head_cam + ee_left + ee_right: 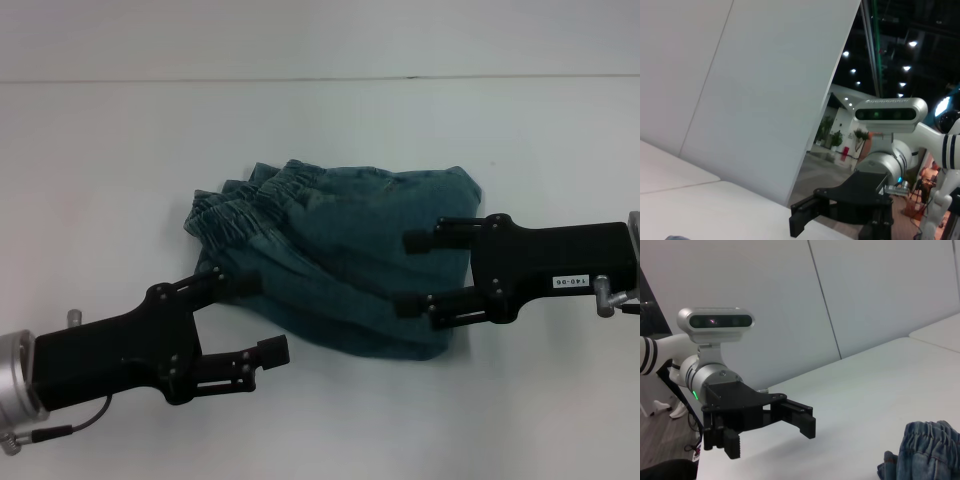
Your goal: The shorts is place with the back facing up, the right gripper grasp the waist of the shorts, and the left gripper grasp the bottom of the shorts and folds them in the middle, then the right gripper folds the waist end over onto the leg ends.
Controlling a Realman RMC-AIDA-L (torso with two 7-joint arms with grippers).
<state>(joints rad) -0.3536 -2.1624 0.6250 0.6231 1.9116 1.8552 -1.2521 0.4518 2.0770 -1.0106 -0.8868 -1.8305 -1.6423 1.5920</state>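
**Table** (100,150): white, flat surface. A seam runs straight across at 12 o'clock in the head view, with more white tabletop beyond it.

**Shorts** (340,260): blue-green faded denim, lying near the middle of the table as a folded, layered bundle. The gathered elastic waistband (255,200) shows ruffled at about 10 o'clock of the bundle, in several stacked ridges. The smooth denim panel spreads from there toward 3 and 5 o'clock, with diagonal creases across it. The leg hems cannot be told apart in the bundle. In the right wrist view a ruffled denim corner (922,450) of the bundle shows low on the table.

**Left gripper** (255,320): black, on a silver wrist cuff (15,385) with a thin cable, reaching in from 8 o'clock. Jaws apart. The upper finger (215,285) hovers above the bundle's 8 o'clock edge; the lower finger (262,352) sits over bare table just beside the cloth. Some cloth shows between the two. In the right wrist view the same gripper (770,432) appears farther off, fingers spread, above the tabletop.

**Right gripper** (410,272): black, boxy body with a small white label (568,283), reaching in from 3 o'clock. Jaws apart and holding nothing. Both fingers extend over the bundle's 3 to 4 o'clock part; whether they touch the denim cannot be told. In the left wrist view this gripper (805,217) shows farther off as a black block at the table edge.
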